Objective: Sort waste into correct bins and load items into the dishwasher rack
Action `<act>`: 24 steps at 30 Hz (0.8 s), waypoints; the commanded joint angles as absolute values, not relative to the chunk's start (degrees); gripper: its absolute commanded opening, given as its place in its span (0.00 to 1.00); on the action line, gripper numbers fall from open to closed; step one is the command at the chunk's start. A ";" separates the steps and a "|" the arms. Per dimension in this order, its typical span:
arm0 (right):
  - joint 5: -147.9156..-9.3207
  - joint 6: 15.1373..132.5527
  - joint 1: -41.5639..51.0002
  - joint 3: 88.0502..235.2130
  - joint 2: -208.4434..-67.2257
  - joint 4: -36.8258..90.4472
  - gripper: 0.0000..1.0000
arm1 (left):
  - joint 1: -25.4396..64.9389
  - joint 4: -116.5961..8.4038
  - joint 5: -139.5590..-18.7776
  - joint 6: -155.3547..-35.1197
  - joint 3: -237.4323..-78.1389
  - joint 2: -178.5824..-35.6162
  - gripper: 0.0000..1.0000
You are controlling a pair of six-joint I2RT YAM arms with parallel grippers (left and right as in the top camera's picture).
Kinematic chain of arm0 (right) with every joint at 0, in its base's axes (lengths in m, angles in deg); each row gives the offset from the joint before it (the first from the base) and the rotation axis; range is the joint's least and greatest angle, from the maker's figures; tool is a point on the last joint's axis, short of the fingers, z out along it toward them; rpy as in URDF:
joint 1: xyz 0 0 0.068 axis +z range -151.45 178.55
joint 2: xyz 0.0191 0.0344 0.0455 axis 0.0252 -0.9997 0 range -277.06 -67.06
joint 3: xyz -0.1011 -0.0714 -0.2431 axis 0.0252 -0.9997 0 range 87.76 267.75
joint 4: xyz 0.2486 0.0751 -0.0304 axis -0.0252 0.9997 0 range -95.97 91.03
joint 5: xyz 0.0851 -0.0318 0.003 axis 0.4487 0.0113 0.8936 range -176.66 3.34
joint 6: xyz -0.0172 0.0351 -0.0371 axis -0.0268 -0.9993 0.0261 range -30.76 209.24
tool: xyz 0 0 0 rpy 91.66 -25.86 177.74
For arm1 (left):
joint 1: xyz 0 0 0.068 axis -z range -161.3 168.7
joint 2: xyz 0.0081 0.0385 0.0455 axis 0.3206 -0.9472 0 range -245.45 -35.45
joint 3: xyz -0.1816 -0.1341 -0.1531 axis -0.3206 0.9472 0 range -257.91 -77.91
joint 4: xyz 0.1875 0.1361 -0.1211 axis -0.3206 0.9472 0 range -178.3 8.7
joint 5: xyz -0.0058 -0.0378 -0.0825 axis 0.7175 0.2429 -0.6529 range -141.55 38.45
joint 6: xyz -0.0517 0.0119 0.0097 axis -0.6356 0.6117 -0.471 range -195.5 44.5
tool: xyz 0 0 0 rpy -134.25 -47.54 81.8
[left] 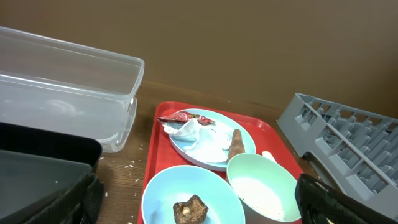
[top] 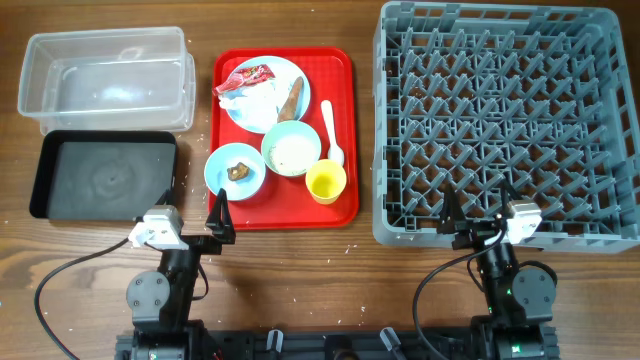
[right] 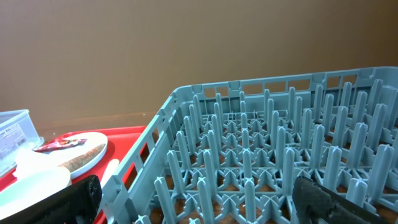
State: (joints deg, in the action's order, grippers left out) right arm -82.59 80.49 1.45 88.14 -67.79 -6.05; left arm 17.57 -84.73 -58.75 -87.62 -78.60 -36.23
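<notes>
- Hovering near edge: L gripper (top: 218, 205), R gripper (top: 450, 207) both open, empty.
- Wrapper (top: 248, 76) on plate (top: 282, 68), far side of tray (top: 349, 90).
- Risk: pinch drags napkin (top: 254, 100) too → mis-sort.

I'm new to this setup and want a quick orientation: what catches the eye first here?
The large grey dishwasher rack dominates the right side of the table, and it holds nothing. In the middle, a bright red serving tray is crowded, with a pale blue plate bearing a red snack wrapper at its far end. At left sit a clear tub and, in front of it, a black tray.
</notes>
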 commanded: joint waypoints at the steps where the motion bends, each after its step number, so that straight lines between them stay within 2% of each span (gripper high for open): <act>1: -81.84 80.07 1.25 88.05 -67.27 -6.25 1.00 | 17.86 -84.62 -59.23 -87.90 -78.25 -35.62 1.00; 21: -79.02 75.79 1.25 90.83 -68.10 -5.40 1.00 | 17.86 -85.93 -59.69 -87.93 -78.25 -35.62 1.00; 24: -77.60 82.33 1.25 94.89 -70.18 -5.33 1.00 | 17.86 -89.54 -59.63 -87.88 -78.25 -35.62 1.00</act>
State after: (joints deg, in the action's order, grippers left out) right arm -79.44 77.36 1.45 90.96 -68.71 -5.20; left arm 17.57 -88.47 -58.97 -87.62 -78.53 -36.23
